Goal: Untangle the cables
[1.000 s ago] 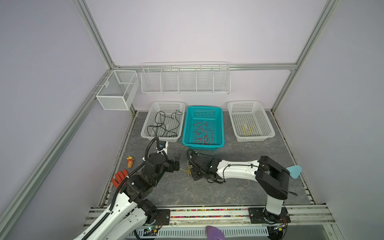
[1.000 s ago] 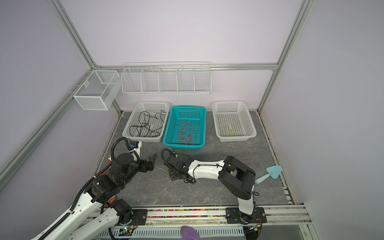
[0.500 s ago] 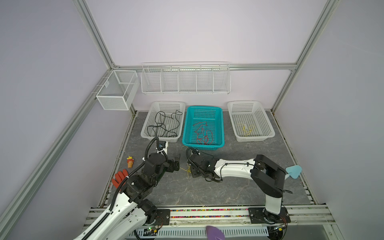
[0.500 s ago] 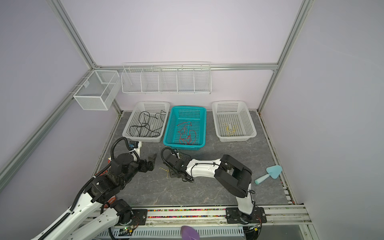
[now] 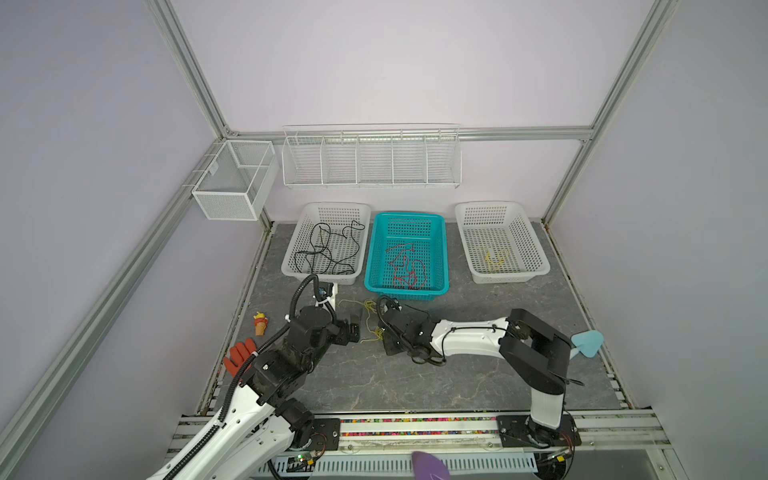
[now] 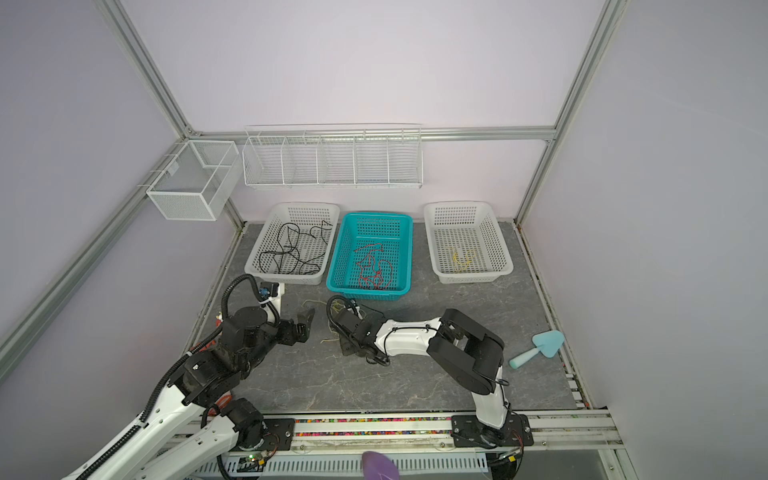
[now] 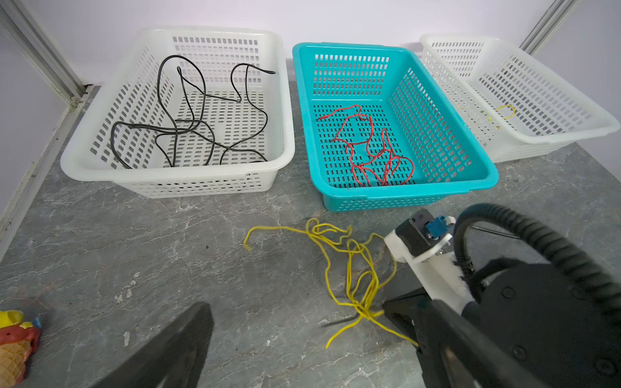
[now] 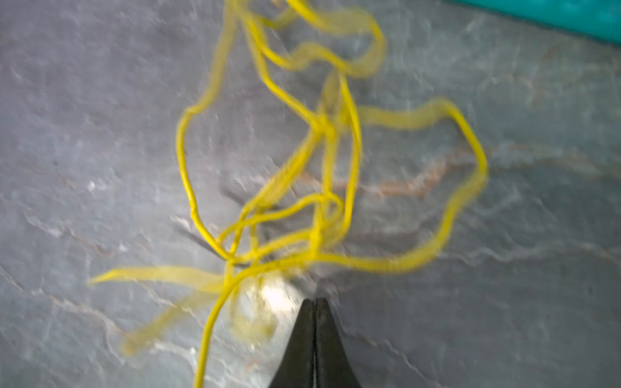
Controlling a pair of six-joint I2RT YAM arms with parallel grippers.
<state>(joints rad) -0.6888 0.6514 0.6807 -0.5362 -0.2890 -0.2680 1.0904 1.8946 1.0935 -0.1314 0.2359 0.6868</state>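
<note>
A tangle of yellow cable (image 7: 349,265) lies on the grey floor in front of the teal basket (image 7: 470,181); it also shows in both top views (image 5: 370,309) (image 6: 328,340). My right gripper (image 8: 314,302) is shut, its tip down at the near end of the tangle (image 7: 386,310). The wrist view shows nothing between its jaws, and the yellow strands (image 8: 322,124) pass just ahead of the tip. My left gripper (image 6: 305,322) hangs open just left of the tangle. Black cable (image 5: 328,249) lies in the left white basket and red cable (image 5: 405,266) in the teal one.
A short yellow cable (image 5: 492,257) lies in the right white basket (image 5: 536,245). An ice-cream toy (image 5: 260,328) and a red glove (image 5: 239,357) sit by the left wall. A teal scoop (image 6: 540,347) lies at the right. A wire rack (image 5: 370,158) and a mesh box (image 5: 232,183) hang on the walls.
My right gripper's jaws have closed at the yellow tangle, and the arm's elbow has shifted a little left. The left arm has not moved.
</note>
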